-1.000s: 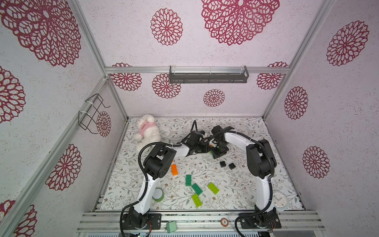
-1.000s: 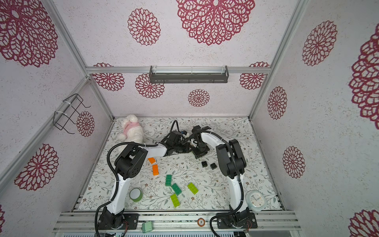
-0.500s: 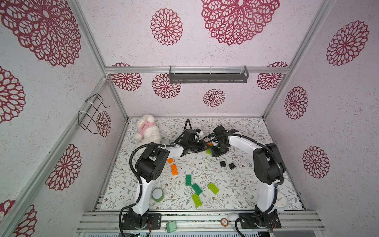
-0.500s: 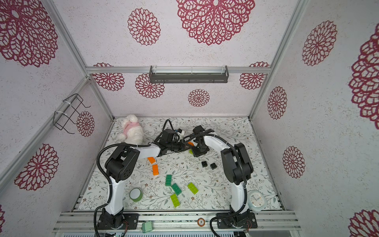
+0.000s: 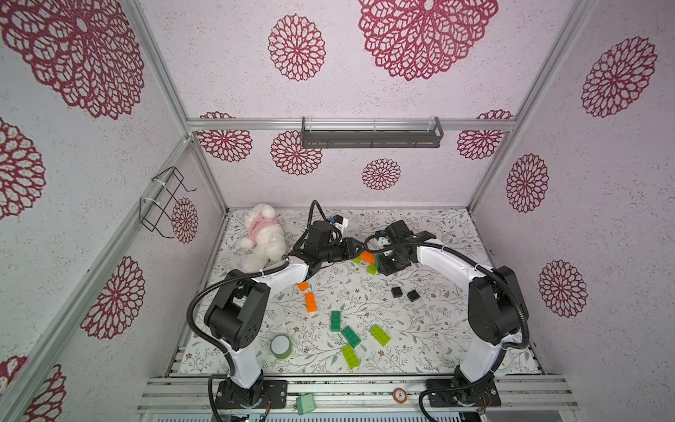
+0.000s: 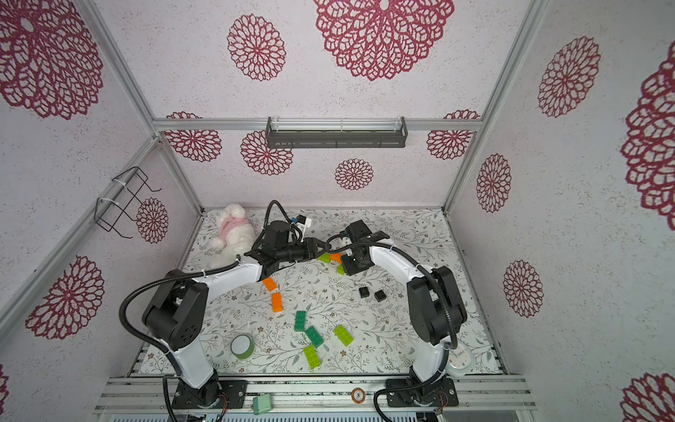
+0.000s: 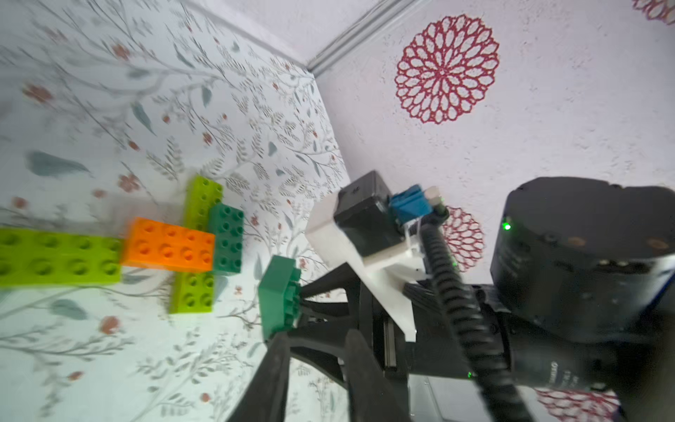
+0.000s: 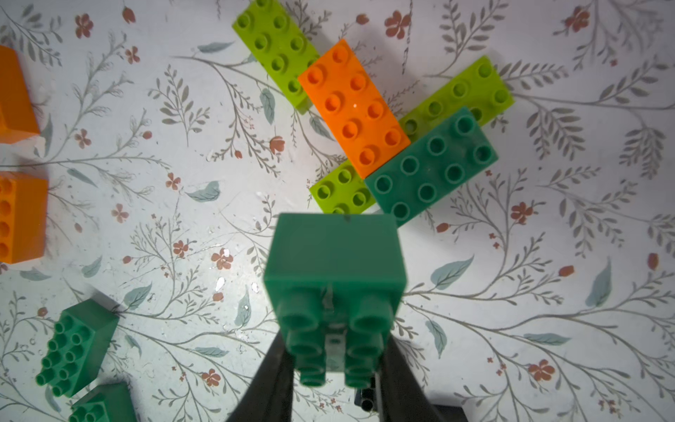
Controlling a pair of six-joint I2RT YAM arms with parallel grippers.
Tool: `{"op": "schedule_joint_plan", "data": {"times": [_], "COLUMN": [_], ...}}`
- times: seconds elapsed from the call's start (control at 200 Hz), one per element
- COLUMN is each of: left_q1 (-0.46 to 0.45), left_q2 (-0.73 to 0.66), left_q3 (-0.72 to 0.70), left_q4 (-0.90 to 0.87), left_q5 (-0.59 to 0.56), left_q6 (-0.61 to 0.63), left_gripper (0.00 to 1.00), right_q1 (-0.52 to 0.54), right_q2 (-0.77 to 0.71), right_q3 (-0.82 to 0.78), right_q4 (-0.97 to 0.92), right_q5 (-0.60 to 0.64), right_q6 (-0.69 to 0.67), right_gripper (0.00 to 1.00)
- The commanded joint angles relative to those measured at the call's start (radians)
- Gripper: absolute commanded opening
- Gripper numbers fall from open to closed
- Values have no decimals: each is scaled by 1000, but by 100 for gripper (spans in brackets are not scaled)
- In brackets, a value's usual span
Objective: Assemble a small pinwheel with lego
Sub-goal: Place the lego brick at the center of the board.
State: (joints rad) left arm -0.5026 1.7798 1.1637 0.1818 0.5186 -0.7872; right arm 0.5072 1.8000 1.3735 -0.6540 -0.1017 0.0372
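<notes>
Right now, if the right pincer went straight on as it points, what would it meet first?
Likely the near end of the lime green brick, struck by the dark green brick it holds; depth is unclear.

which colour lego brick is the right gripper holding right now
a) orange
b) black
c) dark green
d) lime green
c: in the right wrist view the right gripper is closed on a dark green brick, whose studs stick out between its two fingers.
</notes>
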Motion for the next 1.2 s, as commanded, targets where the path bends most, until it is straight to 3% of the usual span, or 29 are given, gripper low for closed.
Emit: {"op": "schedule_joint_plan", "data": {"times": [0.0,0.085,0.265,0.4,0.53,0.671,0.736,0.831,0.941,0.976,0.986,1.006,1.196], "left_q1": [18,35,69,88,94,97,97,98,98,100,100,102,103], "left_q2": [-44,-56,-47,25,102,198,232,239,254,256,257,257,260], "left_q3": [-10,-10,-28,45,136,256,289,306,341,340,337,335,330], "left_q4": [-259,-326,-298,-362,-455,-574,-609,-631,-667,-664,-662,-656,-656], "left_q5": [-212,-271,-259,-246,-267,-244,-242,-233,-245,-244,-243,-244,-236], "left_q6": [198,264,265,319,437,593,662,758,834,860,867,880,1052], "left_gripper": [48,53,64,69,71,73,73,75,77,80,80,80,82], "right_q1": [61,79,104,103,102,93,85,74,70,68,68,65,44], "right_q2": [-31,-31,-23,-12,-4,-13,-25,-28,-36,-44,-46,-50,-48], "right_q3": [-55,-108,-165,-193,-205,-217,-228,-223,-203,-202,-202,-201,-177], "right_q4": [11,50,100,129,143,145,148,130,114,114,115,116,67], "right_q5": [-4,-18,10,3,-17,-47,-56,-71,-70,-76,-80,-84,-112], "right_q6": [30,50,68,65,56,43,38,17,4,2,0,0,-19], "right_gripper": [0,0,1,12,26,33,47,49,62,73,95,99,99]}}
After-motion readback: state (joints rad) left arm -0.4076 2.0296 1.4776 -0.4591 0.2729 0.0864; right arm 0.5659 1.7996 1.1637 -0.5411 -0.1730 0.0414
